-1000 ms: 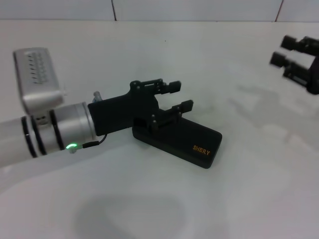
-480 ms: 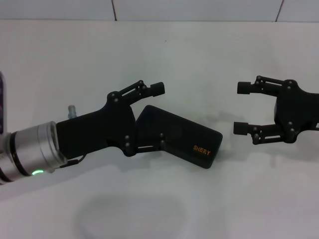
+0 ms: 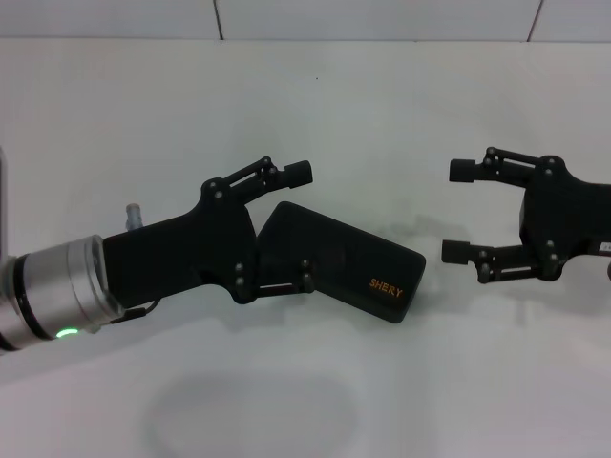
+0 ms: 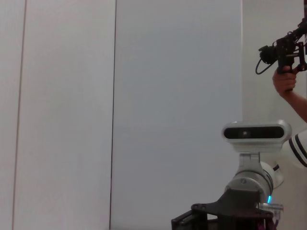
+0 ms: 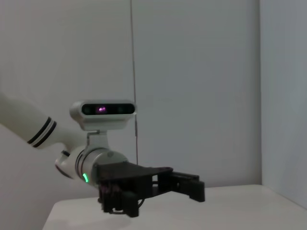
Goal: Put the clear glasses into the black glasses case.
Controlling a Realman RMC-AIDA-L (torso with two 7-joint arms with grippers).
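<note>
The black glasses case (image 3: 353, 260) lies shut on the white table, its gold "SHERY" lettering facing the front right. My left gripper (image 3: 304, 227) is open, hovering well above the case's left end. My right gripper (image 3: 457, 210) hovers open to the right of the case, apart from it, with nothing between its fingers. The right wrist view shows the left gripper (image 5: 189, 184) from the front. The clear glasses are out of view.
The white table (image 3: 286, 95) runs back to a tiled wall. In the left wrist view, the right arm's wrist camera (image 4: 255, 132) stands against a pale wall, and a person's hand holding a camera rig (image 4: 285, 52) shows beside it.
My left gripper has turned and spread its fingers wide high above the case's left end. My right gripper has come in from the far right to just right of the case.
</note>
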